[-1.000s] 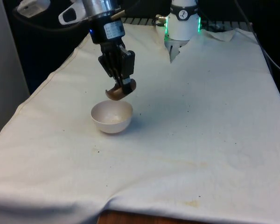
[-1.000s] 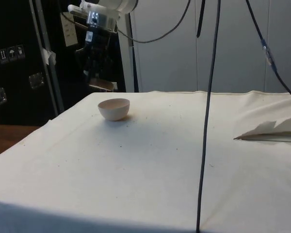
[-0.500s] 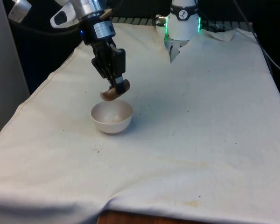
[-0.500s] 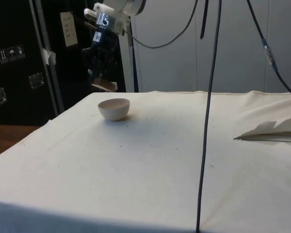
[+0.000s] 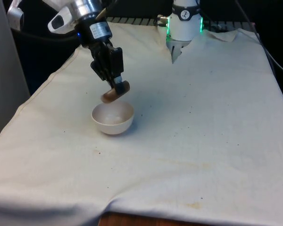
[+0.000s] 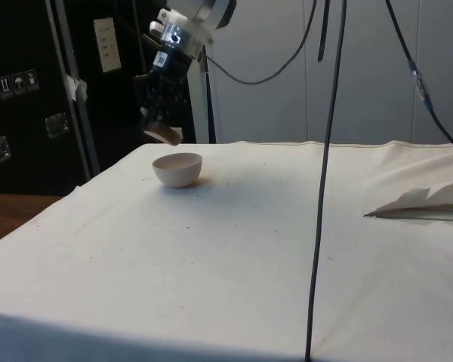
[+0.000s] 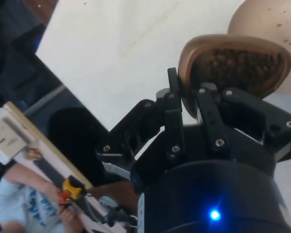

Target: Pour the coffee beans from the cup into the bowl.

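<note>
A small brown cup (image 5: 115, 92) is tilted on its side just above the far rim of a white bowl (image 5: 112, 118), with my gripper (image 5: 117, 84) shut on it. In the wrist view the cup (image 7: 233, 68) holds dark coffee beans and its mouth faces the bowl (image 7: 266, 22), where a few specks lie. In the side view the cup (image 6: 161, 134) hangs a little above and beyond the bowl (image 6: 177, 169), with the gripper (image 6: 160, 121) slanting down onto it.
The bowl sits on the white cloth (image 5: 188, 132) left of the front view's centre. A black cable (image 6: 325, 181) hangs across the side view. A folded piece of cloth (image 6: 426, 202) lies at the side view's right. A person's sleeve (image 7: 14, 204) is in the wrist view.
The gripper and cup have shifted towards the front view's left, and the wrist has rotated, tilting the cup further.
</note>
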Available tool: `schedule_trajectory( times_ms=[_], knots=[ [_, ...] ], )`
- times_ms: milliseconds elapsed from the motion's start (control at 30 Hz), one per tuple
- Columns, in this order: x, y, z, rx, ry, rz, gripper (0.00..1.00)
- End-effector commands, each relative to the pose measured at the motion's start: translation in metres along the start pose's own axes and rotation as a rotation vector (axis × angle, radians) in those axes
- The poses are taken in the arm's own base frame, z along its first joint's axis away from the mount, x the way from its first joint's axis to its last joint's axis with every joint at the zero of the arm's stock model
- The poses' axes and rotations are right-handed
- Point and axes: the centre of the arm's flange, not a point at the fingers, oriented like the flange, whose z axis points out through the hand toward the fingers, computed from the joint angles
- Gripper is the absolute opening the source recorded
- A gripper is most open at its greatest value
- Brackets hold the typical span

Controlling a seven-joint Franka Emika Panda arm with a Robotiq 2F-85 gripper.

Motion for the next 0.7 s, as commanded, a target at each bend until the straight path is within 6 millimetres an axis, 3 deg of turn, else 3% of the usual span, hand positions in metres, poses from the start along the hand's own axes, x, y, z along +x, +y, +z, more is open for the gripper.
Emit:
schedule_trajectory(
  times_ms=[0,667],
  knots=[
    [-0.002,0.000,-0.002,0.020,0.001,0.002,0.00],
    [-0.015,0.033,-0.002,0.188,-0.018,-0.005,0.00]
  ],
)
